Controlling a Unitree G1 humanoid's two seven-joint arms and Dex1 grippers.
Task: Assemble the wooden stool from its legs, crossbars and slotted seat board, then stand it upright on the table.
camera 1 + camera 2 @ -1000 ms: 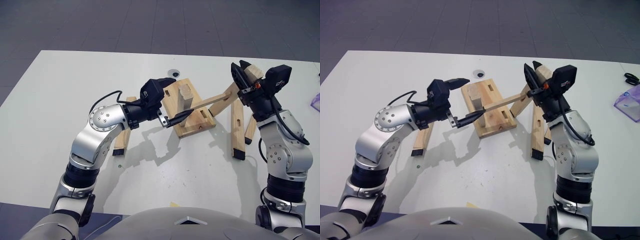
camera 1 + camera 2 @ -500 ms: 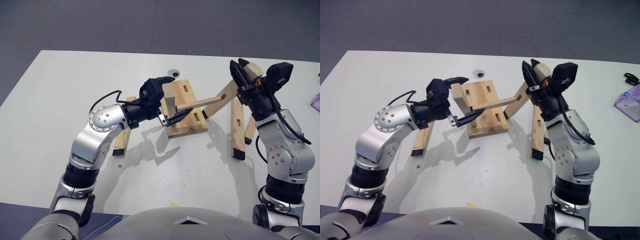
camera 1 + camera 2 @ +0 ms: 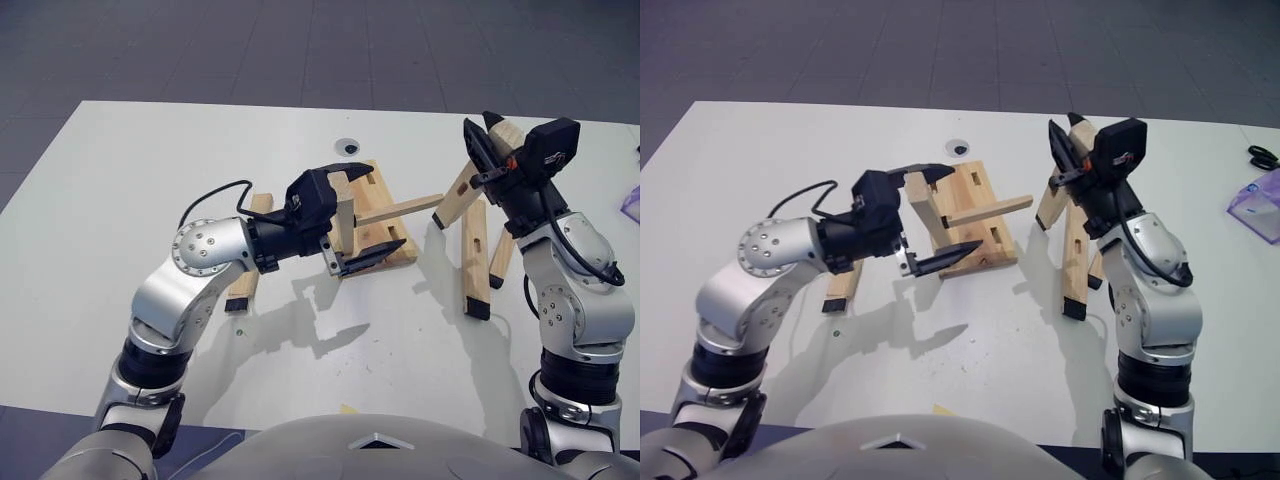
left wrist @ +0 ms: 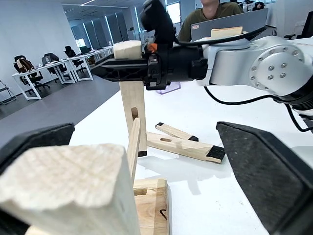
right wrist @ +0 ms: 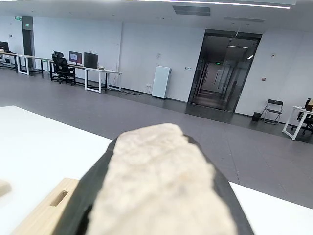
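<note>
The slotted seat board (image 3: 385, 228) lies at the table's middle. One leg (image 3: 345, 208) stands upright in it, and my left gripper (image 3: 364, 214) is open with a finger on each side of that leg; the near leg end (image 4: 68, 181) sits between the wide-apart fingers (image 4: 264, 176). A thin crossbar (image 3: 400, 210) runs from that leg toward a second leg (image 3: 458, 195), its far end free. This second leg leans off the board's right side, and my right gripper (image 3: 490, 140) is shut on its top end (image 5: 156, 181).
Two loose legs (image 3: 476, 258) lie right of the board, under my right arm. Another loose leg (image 3: 243, 278) lies under my left forearm. A round hole (image 3: 348, 146) sits behind the board. A purple bag lies at the table's right edge.
The seat board still lies flat and the leg in it still stands upright. My left gripper moved right to straddle that leg. The right gripper's leg swung steeper.
</note>
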